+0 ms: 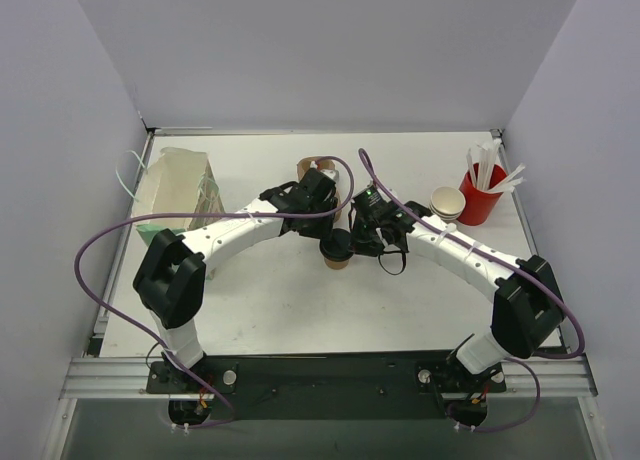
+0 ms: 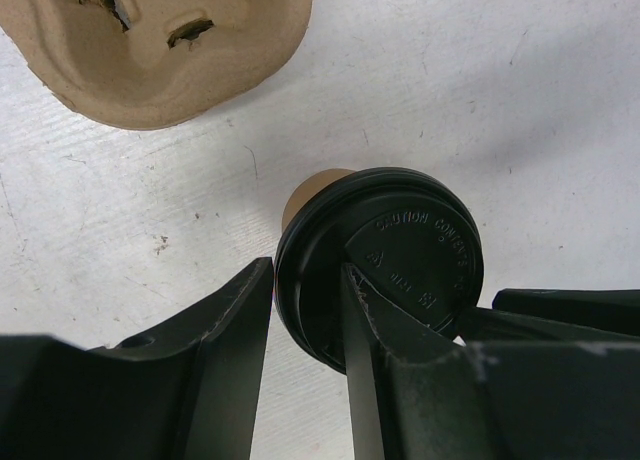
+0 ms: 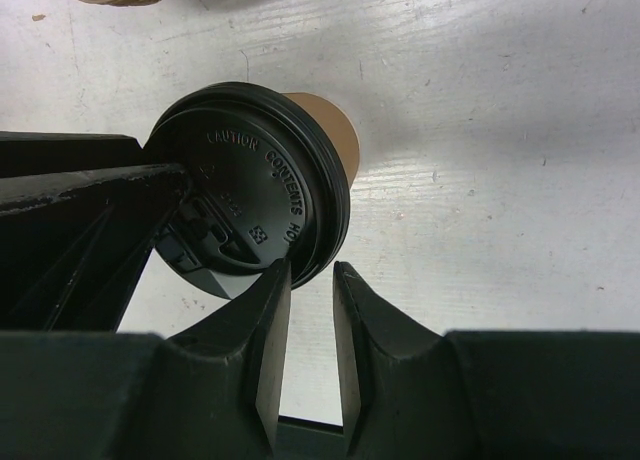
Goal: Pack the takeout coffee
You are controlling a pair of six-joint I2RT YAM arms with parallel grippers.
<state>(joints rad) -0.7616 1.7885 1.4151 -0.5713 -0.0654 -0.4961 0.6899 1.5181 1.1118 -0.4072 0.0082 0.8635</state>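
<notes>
The takeout coffee [image 1: 338, 252], a brown kraft-paper cup with a black lid, stands mid-table between both arms. In the left wrist view the lid [image 2: 400, 255] fills the centre. My left gripper [image 2: 308, 270] straddles the lid's rim, one finger outside it and one on top. In the right wrist view my right gripper [image 3: 312, 268] is narrowly set on the opposite rim of the lid [image 3: 250, 200], with the brown cup wall [image 3: 338, 130] behind. In the top view both grippers, left [image 1: 328, 226] and right [image 1: 360, 238], meet over the cup.
The moulded pulp cup carrier [image 1: 316, 167] lies just beyond the cup, and it also shows in the left wrist view [image 2: 150, 50]. A stack of brown cups [image 1: 447, 202] and a red cup of white sticks [image 1: 480, 192] stand at the right. A cream and green paper bag [image 1: 180, 188] sits at the left.
</notes>
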